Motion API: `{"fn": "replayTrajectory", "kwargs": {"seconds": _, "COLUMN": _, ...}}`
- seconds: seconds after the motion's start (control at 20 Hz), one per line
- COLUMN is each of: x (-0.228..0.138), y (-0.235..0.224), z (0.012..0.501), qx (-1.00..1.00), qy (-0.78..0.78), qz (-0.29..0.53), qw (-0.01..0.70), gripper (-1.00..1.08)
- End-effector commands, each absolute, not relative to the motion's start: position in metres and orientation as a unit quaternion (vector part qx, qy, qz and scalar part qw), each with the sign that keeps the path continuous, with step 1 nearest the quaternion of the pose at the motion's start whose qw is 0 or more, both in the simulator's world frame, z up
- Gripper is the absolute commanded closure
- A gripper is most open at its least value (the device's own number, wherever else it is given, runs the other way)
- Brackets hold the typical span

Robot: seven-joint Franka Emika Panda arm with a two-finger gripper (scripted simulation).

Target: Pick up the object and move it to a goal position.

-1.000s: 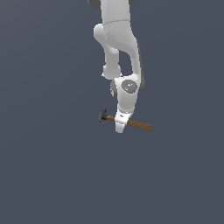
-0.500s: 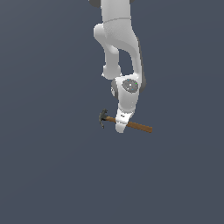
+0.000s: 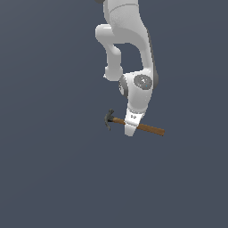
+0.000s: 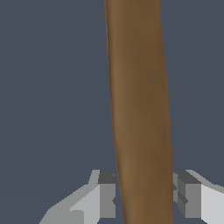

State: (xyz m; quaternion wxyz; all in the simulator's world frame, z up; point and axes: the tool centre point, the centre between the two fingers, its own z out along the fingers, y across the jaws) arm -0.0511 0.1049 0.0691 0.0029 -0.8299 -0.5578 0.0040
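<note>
Between the jaws: the small claw hammer with the dark grey metal head and thin brown wooden handle (image 4: 140,109) runs straight through the gap.
Jaws: the white robot gripper (image 4: 144,197) has one finger (image 4: 106,192) touching the handle. The other finger sits just beside it with a thin gap, so I cannot tell if the squeeze is tight yet.
Hammer head: it (image 3: 108,119) sticks out to one side of the jaws, and the long handle end (image 3: 153,130) sticks out the other side.
Bench: the flat dark grey bench (image 3: 53,178) lies all around.
How to do it well: squeeze firmly, lift slowly, and keep the hammer level, because the heavy head may tip it.
</note>
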Motion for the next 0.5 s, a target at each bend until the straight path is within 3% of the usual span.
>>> {"fn": "replayTrajectory", "kwargs": {"seconds": 0.0, "x": -0.04, "y": 0.116, "z": 0.088, "qx": -0.83, "qy": -0.558, "qz": 0.002, "qw": 0.002, "gripper": 1.08}}
{"fn": "replayTrajectory", "kwargs": {"seconds": 0.45, "x": 0.003, "y": 0.16, "z": 0.157, "qx": -0.831, "qy": -0.557, "qz": 0.001, "qw": 0.003, "gripper": 1.08}}
